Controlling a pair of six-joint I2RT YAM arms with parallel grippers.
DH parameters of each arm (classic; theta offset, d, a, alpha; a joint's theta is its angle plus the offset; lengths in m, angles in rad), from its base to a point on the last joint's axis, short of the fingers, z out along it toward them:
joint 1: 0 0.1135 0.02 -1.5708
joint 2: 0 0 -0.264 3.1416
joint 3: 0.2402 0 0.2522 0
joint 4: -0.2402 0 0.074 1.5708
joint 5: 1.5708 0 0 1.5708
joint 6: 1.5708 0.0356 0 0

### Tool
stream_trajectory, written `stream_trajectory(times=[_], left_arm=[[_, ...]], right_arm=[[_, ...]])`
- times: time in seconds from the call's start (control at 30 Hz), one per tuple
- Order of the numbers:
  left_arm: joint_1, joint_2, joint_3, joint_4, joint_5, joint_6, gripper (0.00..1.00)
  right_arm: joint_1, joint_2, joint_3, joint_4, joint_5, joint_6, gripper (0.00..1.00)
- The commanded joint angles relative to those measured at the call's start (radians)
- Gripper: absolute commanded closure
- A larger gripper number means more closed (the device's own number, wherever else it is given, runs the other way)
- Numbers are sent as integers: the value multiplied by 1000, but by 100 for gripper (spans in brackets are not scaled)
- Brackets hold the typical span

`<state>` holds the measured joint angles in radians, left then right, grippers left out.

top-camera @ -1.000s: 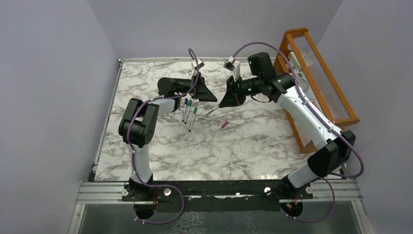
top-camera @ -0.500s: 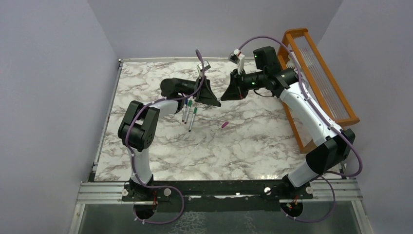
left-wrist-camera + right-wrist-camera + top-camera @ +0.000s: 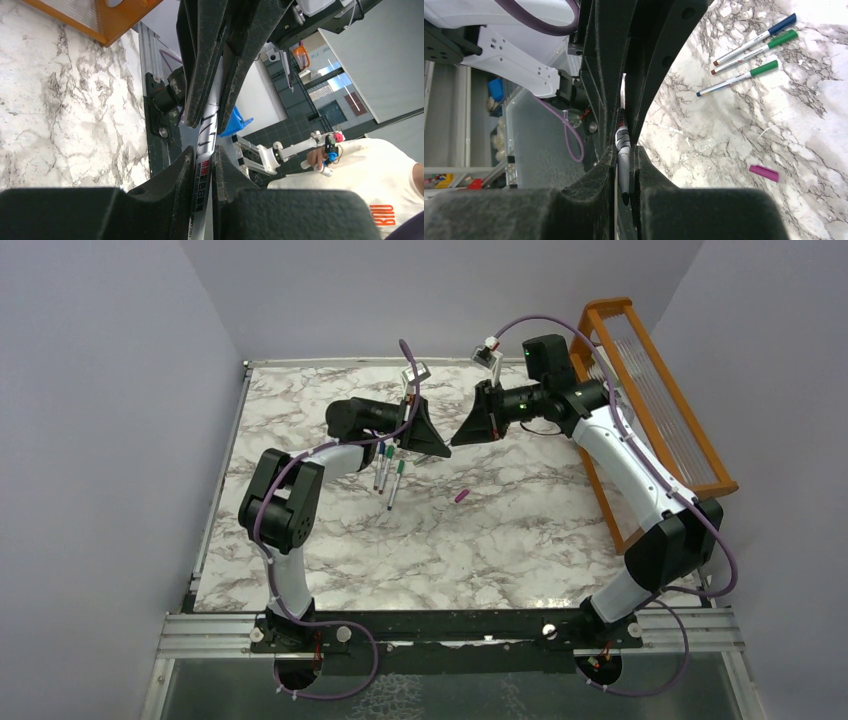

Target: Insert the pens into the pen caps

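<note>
One uncapped white pen (image 3: pixel 204 172) hangs in the air between both grippers, which meet tip to tip over the far middle of the table. My left gripper (image 3: pixel 202 152) (image 3: pixel 432 440) is shut on its printed barrel. My right gripper (image 3: pixel 625 155) (image 3: pixel 465 432) is shut on its grey tapered end (image 3: pixel 623 167), the dark nib showing between the fingers. A loose magenta pen cap (image 3: pixel 461 496) (image 3: pixel 764 173) lies on the marble below. Three capped pens (image 3: pixel 388 468) lie side by side: one blue-capped (image 3: pixel 781 23), two green-capped (image 3: pixel 784 37).
An orange wooden rack (image 3: pixel 650 390) with a clear panel stands along the table's right edge, close behind the right arm. The marble table top (image 3: pixel 450 550) ends at a metal rail near the arm bases.
The right gripper kept hold of the pen and moved it only slightly to meet the left gripper. The left jaws, wide before, have closed on the pen's barrel.
</note>
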<state>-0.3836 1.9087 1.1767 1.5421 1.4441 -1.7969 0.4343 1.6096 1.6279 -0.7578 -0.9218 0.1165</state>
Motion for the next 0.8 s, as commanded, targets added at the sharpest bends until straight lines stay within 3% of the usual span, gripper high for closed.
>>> stream_trajectory(times=[0.0, 0.1, 0.2, 0.37, 0.5, 0.6, 0.67, 0.77], left_arm=[[-9, -30, 14, 225, 16, -21, 83], [-9, -30, 13, 225, 14, -22, 97], [-9, -27, 14, 225, 9, -24, 100], [-4, -11, 22, 225, -20, -25, 100], [16, 26, 35, 225, -73, -35, 100], [36, 51, 41, 225, -116, -40, 100], [47, 62, 41, 224, -138, -39, 100], [63, 76, 36, 220, -179, -41, 100]], right_arm=[[-14, -1, -20, 134, -32, 60, 99], [-21, -5, -40, 175, -47, 92, 99], [-28, -26, -80, 253, -45, 134, 98], [-32, -117, -174, 395, 114, 196, 52], [-34, -219, -261, 459, 379, 253, 37], [-34, -300, -346, 501, 562, 312, 34], [-34, -335, -381, 489, 673, 391, 37], [-34, -377, -422, 468, 725, 426, 38]])
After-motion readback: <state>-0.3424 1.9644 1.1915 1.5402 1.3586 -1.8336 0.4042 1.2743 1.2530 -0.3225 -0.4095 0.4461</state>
